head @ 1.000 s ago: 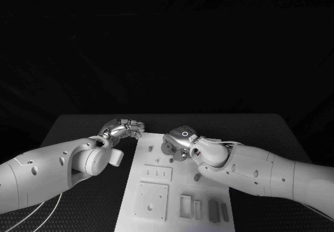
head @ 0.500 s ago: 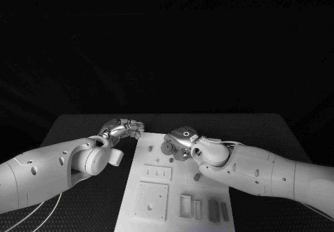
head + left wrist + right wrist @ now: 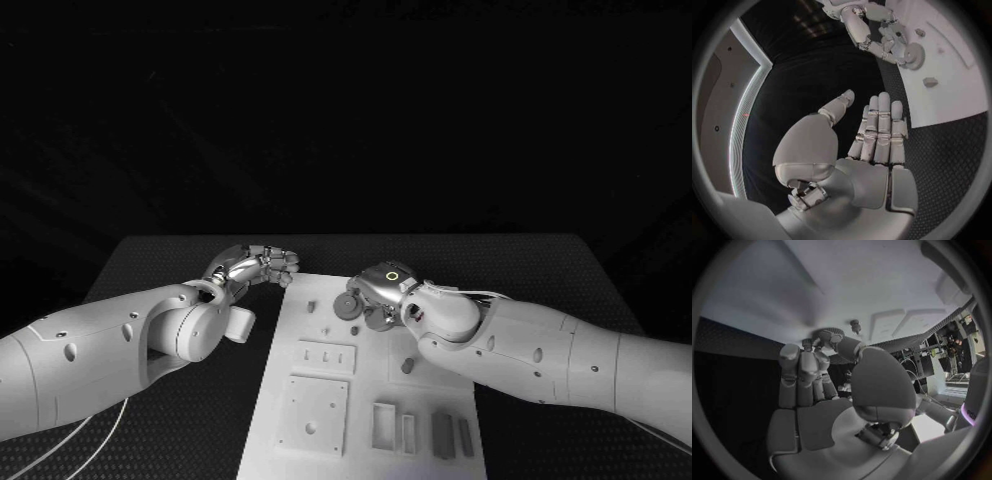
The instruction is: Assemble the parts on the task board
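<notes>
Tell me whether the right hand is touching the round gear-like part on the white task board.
Touching. In the left wrist view, the right hand is letting go of the round gear-like part on the white task board.

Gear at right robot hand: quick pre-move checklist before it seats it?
1. Gear held by right robot hand: no, fingers are letting go of it.
2. Gear on task board: ok.
3. Left robot hand clear of the board: ok, beside its far left corner, holding nothing.
4. Gear lined up with its seat: cannot tell, hidden by fingers.
5. Small part on board, apart from gear: ok.
</notes>
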Robot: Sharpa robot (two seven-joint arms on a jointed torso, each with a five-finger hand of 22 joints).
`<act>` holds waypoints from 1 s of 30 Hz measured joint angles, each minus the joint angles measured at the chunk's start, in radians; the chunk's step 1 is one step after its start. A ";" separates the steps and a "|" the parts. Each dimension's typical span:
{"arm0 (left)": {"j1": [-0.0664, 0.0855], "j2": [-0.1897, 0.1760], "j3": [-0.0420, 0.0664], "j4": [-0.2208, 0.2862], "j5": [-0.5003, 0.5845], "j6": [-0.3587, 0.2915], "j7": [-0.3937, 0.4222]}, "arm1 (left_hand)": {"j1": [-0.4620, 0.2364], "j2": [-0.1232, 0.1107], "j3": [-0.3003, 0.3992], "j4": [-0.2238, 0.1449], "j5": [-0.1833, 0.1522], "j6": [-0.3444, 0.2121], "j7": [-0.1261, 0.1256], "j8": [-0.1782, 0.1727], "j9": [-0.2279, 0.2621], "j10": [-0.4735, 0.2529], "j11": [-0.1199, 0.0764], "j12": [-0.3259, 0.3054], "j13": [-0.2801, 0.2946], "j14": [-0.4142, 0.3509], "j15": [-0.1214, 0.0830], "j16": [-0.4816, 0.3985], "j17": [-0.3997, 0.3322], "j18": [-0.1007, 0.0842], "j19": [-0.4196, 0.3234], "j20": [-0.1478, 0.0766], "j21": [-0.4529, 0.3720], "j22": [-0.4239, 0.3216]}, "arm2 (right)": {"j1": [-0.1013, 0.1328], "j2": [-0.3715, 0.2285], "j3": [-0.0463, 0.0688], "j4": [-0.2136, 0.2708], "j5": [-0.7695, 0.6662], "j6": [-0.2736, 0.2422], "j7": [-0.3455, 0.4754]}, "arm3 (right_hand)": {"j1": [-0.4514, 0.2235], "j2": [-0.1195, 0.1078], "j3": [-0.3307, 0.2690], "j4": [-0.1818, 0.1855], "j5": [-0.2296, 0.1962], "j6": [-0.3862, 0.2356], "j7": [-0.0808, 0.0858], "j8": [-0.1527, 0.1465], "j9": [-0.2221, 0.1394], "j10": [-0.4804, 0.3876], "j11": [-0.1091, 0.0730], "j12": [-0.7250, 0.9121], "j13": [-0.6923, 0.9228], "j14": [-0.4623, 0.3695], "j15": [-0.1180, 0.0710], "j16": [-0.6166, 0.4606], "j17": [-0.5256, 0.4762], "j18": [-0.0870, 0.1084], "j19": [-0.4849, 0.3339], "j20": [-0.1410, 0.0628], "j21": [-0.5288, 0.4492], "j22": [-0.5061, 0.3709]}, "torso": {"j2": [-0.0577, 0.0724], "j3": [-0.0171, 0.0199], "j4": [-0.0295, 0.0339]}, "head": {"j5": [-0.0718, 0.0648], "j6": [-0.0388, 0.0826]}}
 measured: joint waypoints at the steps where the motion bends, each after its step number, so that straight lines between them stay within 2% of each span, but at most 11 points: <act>1: 0.000 0.000 0.000 0.000 0.000 0.000 0.000 | 0.000 0.000 0.000 0.000 0.000 0.000 0.000 0.000 0.000 0.000 0.000 0.000 0.000 0.000 0.000 0.000 0.000 0.000 0.000 0.000 0.000 0.000 | 0.000 -0.001 0.000 0.000 0.002 0.001 0.000 | 0.000 0.000 0.000 0.000 0.005 0.002 -0.002 0.001 -0.001 0.000 0.000 0.002 0.000 0.000 0.000 0.000 0.000 0.000 0.000 0.000 0.000 0.000 | 0.000 0.0000 -0.0001 | 0.000 0.000; 8: 0.000 -0.002 0.000 0.000 0.000 0.000 0.000 | 0.000 0.000 0.000 0.000 0.000 0.000 0.000 0.000 0.001 0.000 0.000 0.000 0.000 0.000 0.000 0.000 0.001 0.000 0.000 0.000 0.000 0.000 | -0.001 -0.019 -0.001 0.009 0.012 0.004 0.003 | -0.004 0.004 0.004 -0.004 0.008 0.003 -0.003 0.003 -0.002 0.000 0.000 0.004 0.000 0.000 0.000 0.000 0.001 0.000 0.000 0.000 0.000 0.000 | 0.000 0.0003 -0.0003 | 0.001 -0.001; 16: 0.000 -0.005 0.000 0.001 0.000 0.000 0.000 | 0.000 0.000 0.000 0.000 0.000 0.000 0.000 0.000 0.001 0.000 0.000 0.000 0.000 0.000 0.000 0.000 0.001 0.000 0.000 0.000 0.000 0.000 | -0.001 -0.062 -0.001 0.044 0.025 -0.004 0.007 | -0.008 0.008 0.010 -0.010 0.012 0.008 -0.008 0.007 -0.003 0.000 0.000 0.008 0.000 0.001 0.001 0.000 0.003 0.000 0.000 0.000 0.000 0.000 | 0.000 0.0006 -0.0008 | 0.000 -0.002; 19: 0.000 -0.007 0.000 0.001 0.000 0.000 0.000 | 0.000 0.000 0.000 0.000 0.000 0.000 0.000 0.000 0.001 0.000 0.000 0.000 0.000 0.000 0.000 0.000 0.001 0.000 0.000 0.000 0.000 0.000 | -0.001 -0.088 -0.001 0.061 0.034 -0.022 0.010 | -0.008 0.008 0.016 -0.011 0.018 0.008 -0.008 0.008 -0.004 0.000 0.000 0.008 0.000 0.001 0.001 0.000 0.004 0.000 0.000 0.000 0.000 0.000 | 0.000 0.0007 -0.0011 | -0.001 0.000; 22: 0.000 -0.010 0.000 0.002 0.000 0.000 0.000 | 0.000 0.000 0.000 0.000 0.000 0.000 0.000 0.000 0.001 0.000 0.000 0.000 0.000 0.000 0.000 0.000 0.001 0.000 0.000 0.000 0.000 0.000 | -0.001 -0.121 0.001 0.084 0.061 -0.073 0.024 | -0.008 0.008 0.019 -0.014 0.018 0.008 -0.008 0.008 -0.005 0.000 0.000 0.008 -0.002 0.001 0.001 0.000 0.005 0.000 0.000 0.000 0.000 0.000 | 0.000 0.0008 -0.0021 | -0.002 0.002; 25: 0.000 -0.011 0.000 0.001 0.000 0.000 0.000 | 0.000 0.000 0.000 0.000 0.000 0.000 0.000 0.000 0.001 0.000 0.000 0.000 0.000 0.000 0.000 0.000 0.001 0.000 0.000 0.000 0.000 0.000 | -0.002 -0.161 0.019 0.114 0.117 -0.135 0.053 | -0.015 0.001 0.025 -0.007 0.010 0.009 -0.009 0.012 -0.006 0.000 0.000 0.012 -0.005 0.004 0.003 -0.006 0.005 0.000 0.000 0.000 -0.001 0.000 | -0.001 0.0012 -0.0033 | -0.004 0.006; 26: 0.000 -0.011 0.000 0.001 0.000 0.000 0.000 | 0.000 0.000 0.000 0.000 0.000 0.000 0.000 0.000 0.001 0.000 0.000 0.000 0.000 0.000 0.000 0.000 0.001 0.000 0.000 0.000 0.000 0.000 | -0.001 -0.178 0.030 0.128 0.146 -0.157 0.068 | -0.015 0.001 0.026 -0.007 0.002 0.009 -0.009 0.012 -0.007 0.000 0.000 0.012 -0.006 0.005 0.005 -0.006 0.005 0.000 0.001 0.000 -0.001 0.000 | -0.001 0.0012 -0.0035 | -0.005 0.007; 27: 0.000 -0.011 0.000 0.000 0.000 0.000 0.000 | 0.000 0.000 0.000 0.000 0.000 0.000 0.000 0.000 0.001 0.000 0.000 0.000 0.000 0.000 0.000 0.000 0.001 0.000 0.000 0.000 0.000 0.000 | 0.000 -0.191 0.037 0.138 0.169 -0.171 0.080 | -0.019 -0.003 0.029 -0.004 -0.003 0.009 -0.009 0.012 -0.007 0.000 0.000 0.012 -0.007 0.005 0.005 -0.007 0.006 0.000 0.002 -0.002 -0.001 0.000 | -0.001 0.0013 -0.0039 | -0.006 0.008; 28: 0.000 -0.011 0.000 0.000 0.000 0.000 0.000 | 0.000 0.000 0.000 0.000 0.000 0.000 0.000 0.000 0.001 0.000 0.000 0.000 0.000 0.000 0.000 0.000 0.001 0.000 0.000 0.000 0.000 0.000 | 0.001 -0.195 0.040 0.142 0.177 -0.175 0.084 | -0.020 -0.004 0.029 -0.004 -0.004 0.009 -0.009 0.012 -0.008 0.000 0.000 0.012 -0.007 0.005 0.005 -0.007 0.006 0.000 0.003 -0.001 -0.001 0.000 | -0.001 0.0012 -0.0041 | -0.006 0.009; 29: 0.000 -0.011 0.000 -0.001 0.000 0.000 0.000 | 0.000 0.000 0.000 0.000 0.000 0.000 0.000 0.000 0.001 0.000 0.000 0.000 0.001 0.000 0.000 0.000 0.001 0.000 0.000 0.000 0.000 0.000 | 0.002 -0.214 0.051 0.153 0.213 -0.186 0.103 | -0.020 -0.004 0.029 -0.004 -0.005 0.010 -0.010 0.012 -0.008 0.000 0.000 0.012 -0.008 0.005 0.005 -0.007 0.006 0.000 0.006 -0.002 -0.002 0.000 | -0.002 0.0014 -0.0045 | -0.007 0.010; 30: 0.000 -0.012 0.000 -0.002 0.000 0.000 0.000 | 0.000 0.000 0.000 0.000 0.000 0.000 0.000 0.000 0.001 0.000 0.000 0.000 0.001 0.000 0.000 0.000 0.001 0.000 0.000 0.000 0.000 0.000 | 0.004 -0.229 0.057 0.159 0.243 -0.191 0.117 | -0.020 -0.004 0.029 -0.004 -0.005 0.010 -0.010 0.012 -0.008 0.000 0.000 0.012 -0.008 0.005 0.005 -0.007 0.006 0.000 0.007 -0.004 -0.002 0.000 | -0.002 0.0019 -0.0048 | -0.009 0.011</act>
